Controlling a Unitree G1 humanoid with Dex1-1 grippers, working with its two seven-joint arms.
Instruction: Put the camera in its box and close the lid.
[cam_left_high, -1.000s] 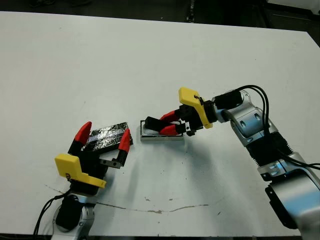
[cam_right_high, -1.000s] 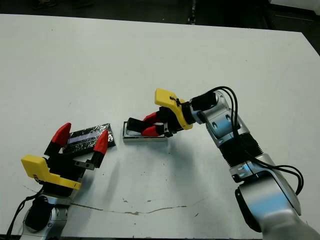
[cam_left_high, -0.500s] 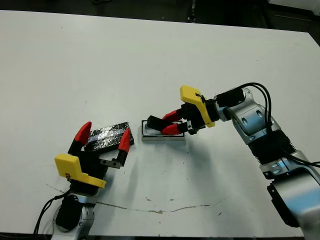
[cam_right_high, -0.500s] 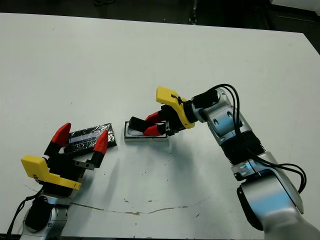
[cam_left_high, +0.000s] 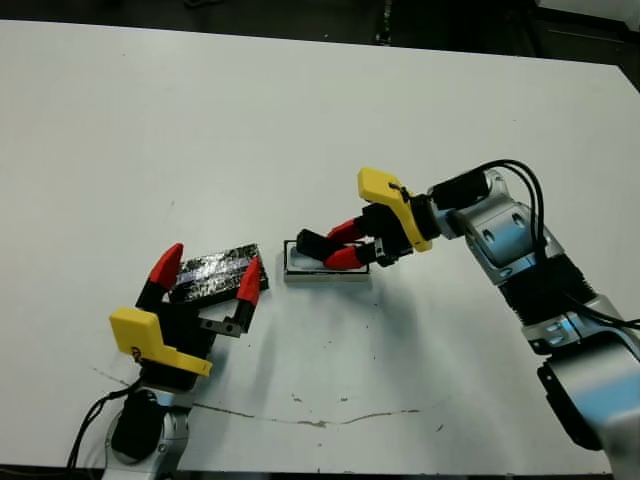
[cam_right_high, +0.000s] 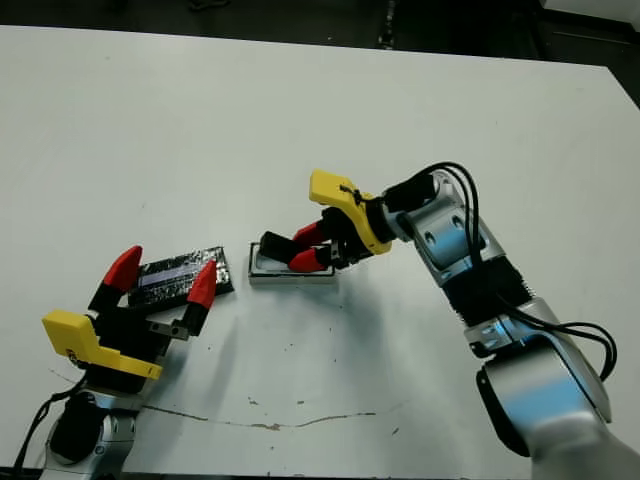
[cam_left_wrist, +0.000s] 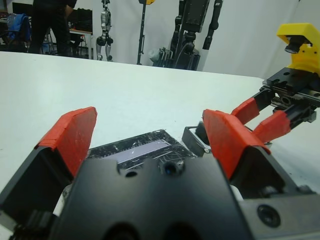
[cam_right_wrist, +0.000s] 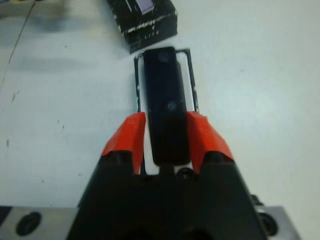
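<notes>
My right gripper (cam_right_wrist: 165, 134) is clamping the camera (cam_right_wrist: 165, 102) lengthwise over the box (cam_left_high: 325, 266), mid-table (cam_left_high: 300, 120). My left gripper (cam_left_high: 205, 277) is hovering spread wide over the lid (cam_left_high: 213, 273), which is lying just left of the box.

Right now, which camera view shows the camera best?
The right wrist view: the camera lies lengthwise between the fingers, over the box. The head views show only one end of it; the left wrist view shows almost nothing.

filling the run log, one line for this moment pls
right hand: shut on slim black bar camera over white-lined box | left hand: open by glossy black lid
</notes>
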